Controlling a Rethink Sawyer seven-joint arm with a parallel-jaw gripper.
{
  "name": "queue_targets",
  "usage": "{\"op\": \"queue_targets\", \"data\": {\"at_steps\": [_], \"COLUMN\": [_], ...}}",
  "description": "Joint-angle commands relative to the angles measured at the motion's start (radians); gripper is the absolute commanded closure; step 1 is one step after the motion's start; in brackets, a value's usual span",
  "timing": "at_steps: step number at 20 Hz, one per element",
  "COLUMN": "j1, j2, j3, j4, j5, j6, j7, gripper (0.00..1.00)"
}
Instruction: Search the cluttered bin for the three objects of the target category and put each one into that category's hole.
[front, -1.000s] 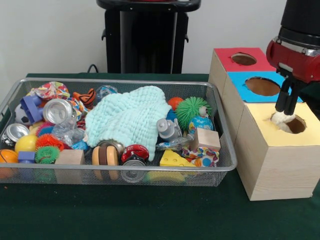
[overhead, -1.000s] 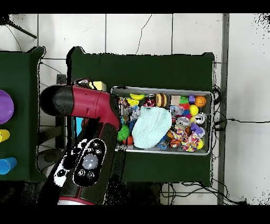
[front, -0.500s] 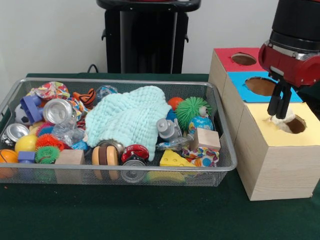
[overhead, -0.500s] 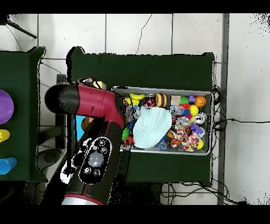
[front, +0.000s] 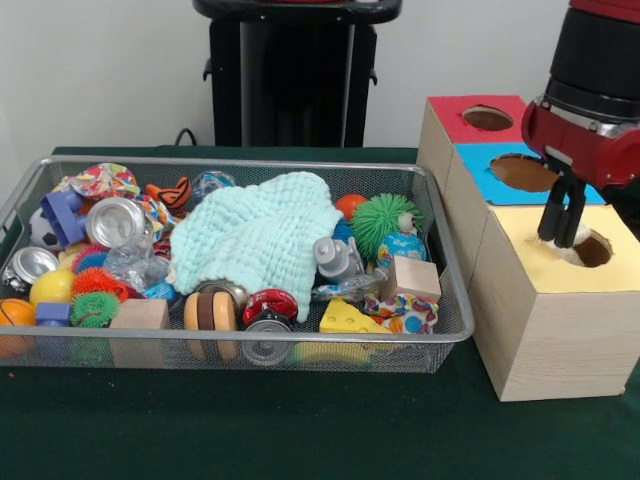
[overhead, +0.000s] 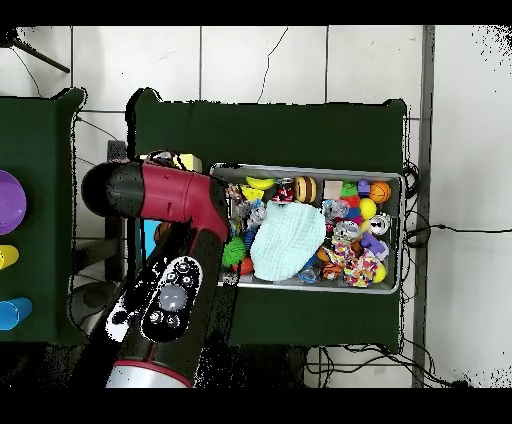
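Note:
My gripper (front: 562, 238) hangs over the yellow-topped wooden box (front: 540, 275), right at the left rim of its round hole (front: 593, 250). A scrap of white fluffy stuff (front: 554, 244) shows at the gripper's tips, at the hole's edge. The wire mesh bin (front: 240, 343) to the left is full of mixed toys, cans, wooden blocks and spiky balls, with a mint green cloth (front: 255, 235) lying over its middle. From overhead, the red arm (overhead: 160, 200) covers the boxes and hides the gripper; the bin (overhead: 310, 171) lies to its right.
Behind the yellow box stand a blue-topped box (front: 485, 165) and a red-topped box (front: 455, 115), each with a round hole. A black stand (front: 295, 80) rises behind the bin. Dark green cloth (front: 300, 430) covers the table.
The gripper has sunk a little towards the yellow box's hole after shifting left and back. The white fluffy thing, plainly visible before, now shows only as a scrap at the tips.

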Motion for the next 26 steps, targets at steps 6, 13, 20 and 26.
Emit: {"op": "queue_targets", "data": {"at_steps": [6, 13, 20, 26], "j1": [0.059, 0.044, 0.009, 0.042], "j2": [0.04, 0.052, 0.043, 0.01], "j3": [0.017, 0.066, 0.105, 0.069], "j4": [0.028, 0.076, 0.111, 0.141], "j5": [0.034, 0.05, 0.044, 0.045], "j6": [0.03, -0.068, -0.134, -0.112], "j7": [0.229, 0.182, 0.133, 0.169], "gripper": [1.0, 1.0, 1.0, 1.0]}}
